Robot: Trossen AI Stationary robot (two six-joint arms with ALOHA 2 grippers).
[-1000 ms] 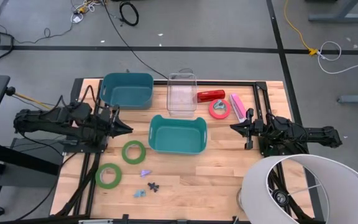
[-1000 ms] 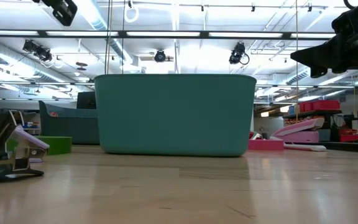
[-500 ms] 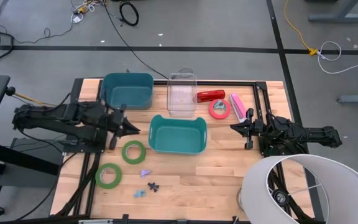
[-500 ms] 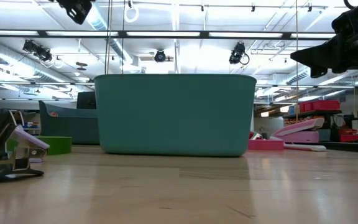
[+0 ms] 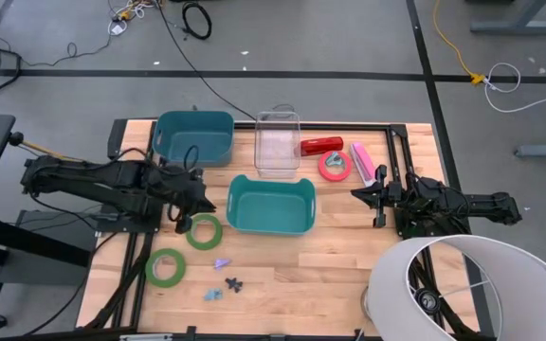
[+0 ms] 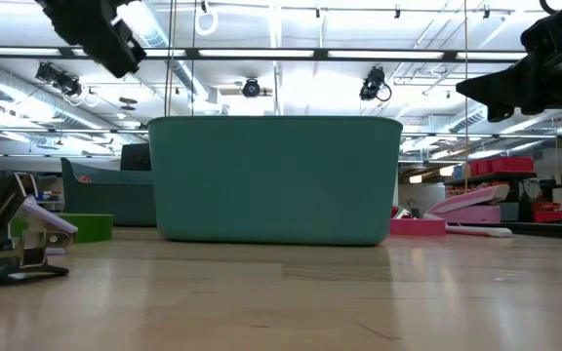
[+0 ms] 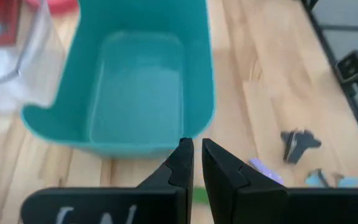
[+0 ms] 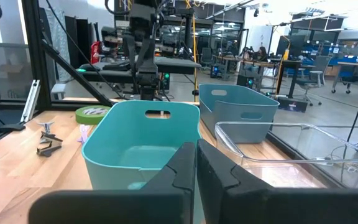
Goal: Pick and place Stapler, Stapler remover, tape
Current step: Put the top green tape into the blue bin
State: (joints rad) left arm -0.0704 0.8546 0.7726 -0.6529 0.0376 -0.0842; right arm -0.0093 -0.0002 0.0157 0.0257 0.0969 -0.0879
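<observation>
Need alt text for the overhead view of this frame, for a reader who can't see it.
Seen from above, the left gripper, jaws nearly shut and empty, hangs over a green tape ring beside an empty teal plastic bin on the wooden table. The right gripper waits near a pinkish-red tape ring; a second green ring lies nearer the front edge.

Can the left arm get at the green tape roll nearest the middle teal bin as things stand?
Probably yes. The left gripper, its fingers nearly shut, hangs just beside the green tape roll, which lies flat on bare table. The teal bin stands alongside, not over it; the fingers must open first.
</observation>
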